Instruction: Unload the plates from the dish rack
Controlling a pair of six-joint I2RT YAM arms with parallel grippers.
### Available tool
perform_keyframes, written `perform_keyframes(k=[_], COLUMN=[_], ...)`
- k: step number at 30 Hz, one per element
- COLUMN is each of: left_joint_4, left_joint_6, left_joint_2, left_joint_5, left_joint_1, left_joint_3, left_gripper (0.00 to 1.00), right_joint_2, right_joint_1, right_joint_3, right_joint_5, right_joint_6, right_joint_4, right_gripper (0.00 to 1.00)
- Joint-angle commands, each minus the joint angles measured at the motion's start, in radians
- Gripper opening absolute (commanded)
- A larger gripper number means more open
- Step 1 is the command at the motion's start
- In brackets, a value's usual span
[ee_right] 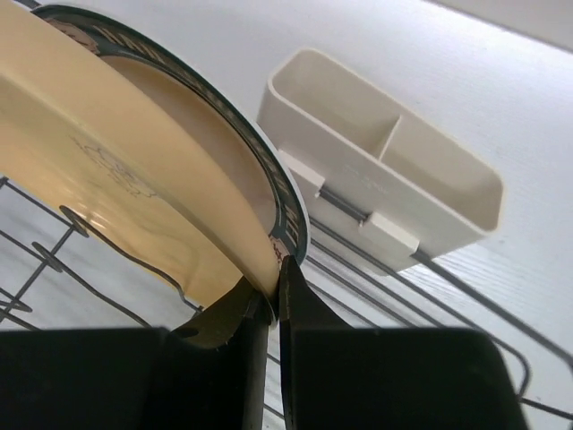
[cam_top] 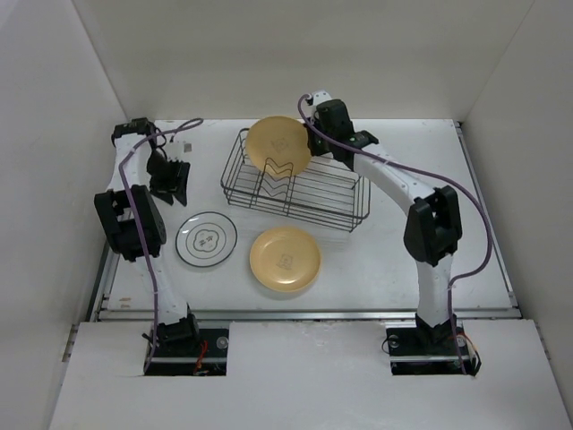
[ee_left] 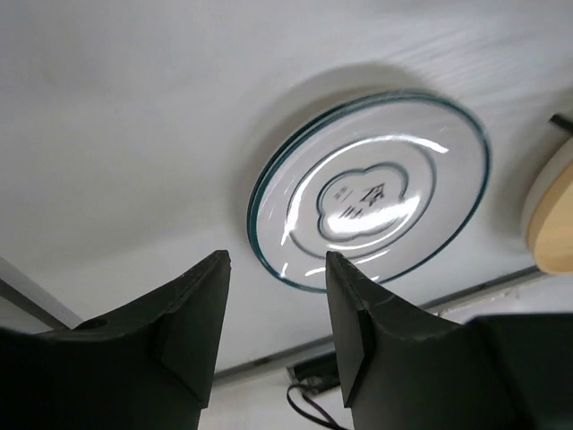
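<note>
Pinching the rim of the upright yellow plate (cam_top: 279,143) at the dish rack's (cam_top: 313,193) far-left end, the right gripper (ee_right: 273,296) seems set to lift it free. The left gripper (ee_left: 277,269) hangs part-open and empty over the ringed plate (ee_left: 372,193) on the bench (cam_top: 403,260).

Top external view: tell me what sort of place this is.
Probably a lab test cell for robots, not a kitchen: plain white walls box in a white table, a left arm and right arm bolted at its near edge, with a dish rack and plates on it.
</note>
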Motion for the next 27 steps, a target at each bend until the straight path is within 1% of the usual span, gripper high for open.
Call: perform_keyframes(k=[1,2,3,4,6,7,10,12,15,16,22,23,24,25,26,27], left_joint_4=[-0.071,-0.071,-0.085,-0.097,-0.097,-0.097,-0.070,-0.036,0.022,0.035,0.116,0.116,0.116,0.107,0.093,0.070], left_joint_6=[-0.015,-0.015,-0.026,-0.026,-0.026,-0.026,-0.038,-0.073,-0.124,-0.144,-0.172,-0.181,-0.181,-0.170,-0.170,-0.170], left_joint_2=[-0.059,-0.050,-0.041,-0.040,-0.014,-0.014,-0.002,0.010,0.010,0.010,0.001,0.001,0.001,0.001,0.015,0.042], left_joint_5=[0.097,0.120,0.121,0.130,0.130,0.130,0.130,0.116,0.035,-0.014,-0.106,-0.087,-0.050,-0.004,0.045,0.132], left_joint_1=[-0.059,-0.075,-0.111,-0.133,-0.177,-0.219,-0.274,-0.285,-0.285,-0.285,-0.285,-0.285,-0.285,-0.285,-0.285,-0.285], left_joint_3=[0.148,0.211,0.240,0.289,0.320,0.320,0.320,0.320,0.320,0.311,0.311,0.311,0.320,0.320,0.337,0.363], left_gripper=[0.44,0.45,0.46,0.48,0.48,0.48,0.48,0.48,0.48,0.48,0.47,0.47,0.51,0.52,0.54,0.57], right_joint_2=[-0.187,-0.187,-0.187,-0.173,-0.156,-0.145,-0.090,-0.056,-0.027,-0.017,-0.016,-0.016,-0.016,-0.016,-0.016,-0.026], right_joint_1=[0.000,0.000,0.000,0.000,0.000,0.000,0.000,0.000,0.000,0.000,0.000,0.000,0.000,0.000,0.010,0.010], right_joint_3=[0.031,0.031,0.031,0.031,0.031,0.031,0.065,0.078,0.100,0.100,0.049,0.049,0.036,0.023,0.023,0.010], right_joint_5=[0.023,0.038,0.067,0.076,0.076,0.061,0.061,0.061,0.079,0.080,0.075,0.075,0.086,0.086,0.095,0.109], right_joint_6=[0.118,0.118,0.118,0.085,0.043,0.022,-0.063,-0.116,-0.160,-0.182,-0.229,-0.229,-0.229,-0.241,-0.250,-0.250], right_joint_4=[0.189,0.189,0.189,0.189,0.198,0.212,0.212,0.212,0.212,0.212,0.231,0.231,0.231,0.240,0.240,0.251], right_gripper=[0.00,0.00,0.00,0.00,0.00,0.00,0.00,0.00,0.00,0.00,0.00,0.00,0.00,0.00,0.00,0.00])
